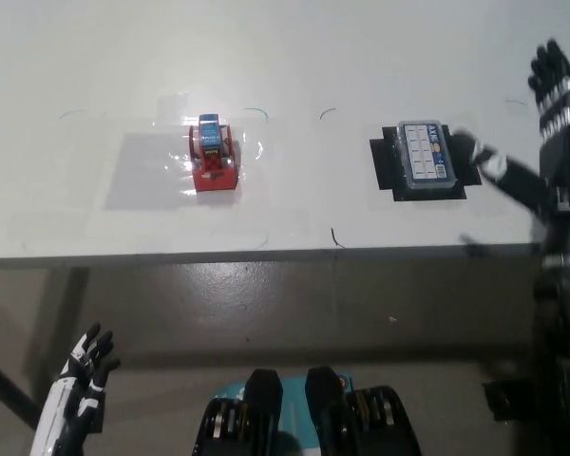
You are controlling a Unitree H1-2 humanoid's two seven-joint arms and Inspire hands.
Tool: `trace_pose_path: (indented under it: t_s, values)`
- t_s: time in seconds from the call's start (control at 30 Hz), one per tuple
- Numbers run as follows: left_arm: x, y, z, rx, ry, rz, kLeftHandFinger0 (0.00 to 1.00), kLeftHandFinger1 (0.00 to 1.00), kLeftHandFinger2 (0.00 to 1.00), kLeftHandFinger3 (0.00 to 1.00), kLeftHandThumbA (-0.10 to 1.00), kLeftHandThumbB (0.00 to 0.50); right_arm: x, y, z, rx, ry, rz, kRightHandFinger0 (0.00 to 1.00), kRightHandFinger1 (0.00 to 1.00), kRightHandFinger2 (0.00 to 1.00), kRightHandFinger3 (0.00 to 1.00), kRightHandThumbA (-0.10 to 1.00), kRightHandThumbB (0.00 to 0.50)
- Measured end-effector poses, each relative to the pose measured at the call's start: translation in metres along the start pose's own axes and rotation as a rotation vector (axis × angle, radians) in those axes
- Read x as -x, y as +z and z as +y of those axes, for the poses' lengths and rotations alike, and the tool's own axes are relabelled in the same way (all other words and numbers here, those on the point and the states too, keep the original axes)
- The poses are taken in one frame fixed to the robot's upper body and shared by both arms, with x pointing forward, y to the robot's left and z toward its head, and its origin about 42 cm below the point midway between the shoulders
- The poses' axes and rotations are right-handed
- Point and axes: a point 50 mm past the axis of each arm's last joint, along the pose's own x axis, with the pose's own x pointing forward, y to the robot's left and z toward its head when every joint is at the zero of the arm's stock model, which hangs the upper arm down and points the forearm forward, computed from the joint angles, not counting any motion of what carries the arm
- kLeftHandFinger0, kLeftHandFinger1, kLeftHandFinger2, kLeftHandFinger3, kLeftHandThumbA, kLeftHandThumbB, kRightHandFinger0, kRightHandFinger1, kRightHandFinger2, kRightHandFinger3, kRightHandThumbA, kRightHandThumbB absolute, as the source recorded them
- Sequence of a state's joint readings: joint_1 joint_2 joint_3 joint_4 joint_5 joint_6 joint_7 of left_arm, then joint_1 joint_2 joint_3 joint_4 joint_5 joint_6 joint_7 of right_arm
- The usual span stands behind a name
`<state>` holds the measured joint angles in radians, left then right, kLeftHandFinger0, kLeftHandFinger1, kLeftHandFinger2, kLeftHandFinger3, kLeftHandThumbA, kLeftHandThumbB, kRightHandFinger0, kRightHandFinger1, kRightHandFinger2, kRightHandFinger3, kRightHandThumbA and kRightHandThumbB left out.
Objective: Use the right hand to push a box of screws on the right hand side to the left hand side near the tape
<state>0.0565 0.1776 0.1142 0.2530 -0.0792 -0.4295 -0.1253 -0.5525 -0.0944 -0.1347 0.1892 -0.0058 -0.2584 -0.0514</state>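
Note:
A clear box of screws (426, 156) with a blue label lies on a black cross-shaped mat (464, 158) at the right of the white table (294, 66). A red tape dispenser (214, 157) stands left of the middle. My black right hand (541, 133) is raised over the table's right edge, to the right of the box, open with fingers spread and one fingertip close to the mat's right side. My white left hand (81, 375) rests open at the lower left, below the table.
The table's front edge (266, 249) crosses the picture at mid height, with grey floor below it. Small pen marks dot the tabletop around the tape and the box.

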Motion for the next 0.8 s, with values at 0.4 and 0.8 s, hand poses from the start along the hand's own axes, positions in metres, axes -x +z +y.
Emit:
trace_pose_path:
  t_s: [0.4,0.8]
  values:
    - [0.001,-0.001,0.0,-0.003,-0.003,0.004,0.96,1.0,1.0,1.0,0.79,0.269,-0.074,-0.056,0.019,0.017,-0.008,0.238,1.0,1.0,1.0,1.0,1.0,0.102]
    - [0.013,-0.006,0.0,-0.003,-0.001,0.03,0.95,1.0,1.0,1.0,0.8,0.268,-0.086,-0.099,0.035,0.062,-0.027,0.508,1.0,1.0,1.0,1.0,1.0,0.135]
